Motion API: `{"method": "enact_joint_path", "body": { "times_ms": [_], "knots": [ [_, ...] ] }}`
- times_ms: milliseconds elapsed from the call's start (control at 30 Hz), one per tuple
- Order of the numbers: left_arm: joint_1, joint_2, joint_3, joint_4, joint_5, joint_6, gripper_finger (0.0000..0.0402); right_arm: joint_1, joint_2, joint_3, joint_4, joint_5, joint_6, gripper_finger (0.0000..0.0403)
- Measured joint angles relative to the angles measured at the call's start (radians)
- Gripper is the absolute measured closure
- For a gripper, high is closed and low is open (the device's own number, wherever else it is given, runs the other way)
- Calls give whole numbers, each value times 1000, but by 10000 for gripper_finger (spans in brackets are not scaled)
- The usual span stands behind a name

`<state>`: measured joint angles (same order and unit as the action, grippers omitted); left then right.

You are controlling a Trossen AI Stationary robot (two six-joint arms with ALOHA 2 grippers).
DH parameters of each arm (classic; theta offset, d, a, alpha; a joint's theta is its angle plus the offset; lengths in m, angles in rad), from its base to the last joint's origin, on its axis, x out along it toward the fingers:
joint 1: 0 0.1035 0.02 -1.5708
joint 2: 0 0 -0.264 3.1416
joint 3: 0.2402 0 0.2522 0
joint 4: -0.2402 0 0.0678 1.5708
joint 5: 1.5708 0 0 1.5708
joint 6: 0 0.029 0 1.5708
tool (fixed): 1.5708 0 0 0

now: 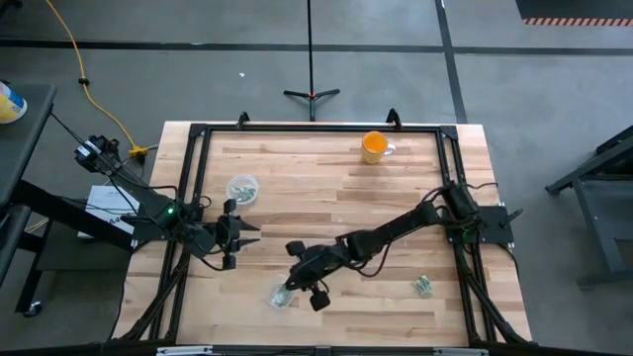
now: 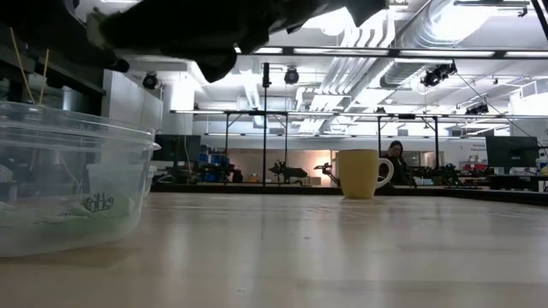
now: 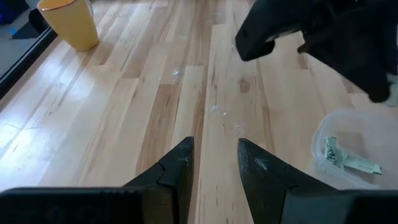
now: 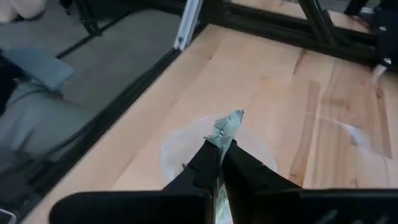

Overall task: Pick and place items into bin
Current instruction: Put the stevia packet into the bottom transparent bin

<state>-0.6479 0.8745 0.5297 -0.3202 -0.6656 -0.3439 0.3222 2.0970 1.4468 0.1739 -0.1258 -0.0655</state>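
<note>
My right gripper (image 4: 221,151) is shut on a small silvery grey-green piece (image 4: 227,126) and hovers over the clear round bin (image 4: 186,146) near the table's near edge (image 1: 281,296). In the left wrist view that bin (image 3: 323,134) has other pieces (image 3: 348,160) lying on its floor. In the low view the bin (image 2: 68,180) stands at the left. One more piece (image 1: 423,286) lies on the table toward the right. My left gripper (image 3: 214,165) is open and waits at the table's left (image 1: 237,237), touching nothing. My right gripper pinches the piece between its two fingertips (image 4: 208,158), on the piece's lower end (image 4: 222,140). The rest of the piece sticks out past the fingertips. It is lifted clear, above the bin's opening. The fingers slant down from the table's right.
An orange mug (image 1: 374,146) stands near the far edge, also seen in the low view (image 2: 360,174). A second clear round container (image 1: 242,188) with greenish contents sits left of centre. A black frame (image 1: 316,129) borders the table. Bare wood lies in the middle.
</note>
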Motion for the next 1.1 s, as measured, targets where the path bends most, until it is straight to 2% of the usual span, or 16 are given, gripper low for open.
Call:
{"method": "enact_joint_path", "body": {
  "times_ms": [300, 467, 600, 733, 967, 1100],
  "knots": [
    [0, 0, 0, -31, 2, -1, 243, 15, 0, 14, 37, -9, 13, 310],
    [0, 0, 0, -34, 9, -2, 243, 21, -11, 14, -32, 132, 75, 259],
    [0, 0, 0, -35, 53, -4, 243, 20, -80, 14, -307, 194, 263, 233],
    [0, 0, 0, -38, 57, -3, 243, 39, -143, 14, -658, 242, 495, 231],
    [0, 0, 0, -49, 86, -1, 243, 145, -240, 13, -1309, 212, 965, 253],
    [0, 0, 0, -50, 110, 4, 243, 249, -299, 9, -1492, 197, 1232, 260]
  ]
}}
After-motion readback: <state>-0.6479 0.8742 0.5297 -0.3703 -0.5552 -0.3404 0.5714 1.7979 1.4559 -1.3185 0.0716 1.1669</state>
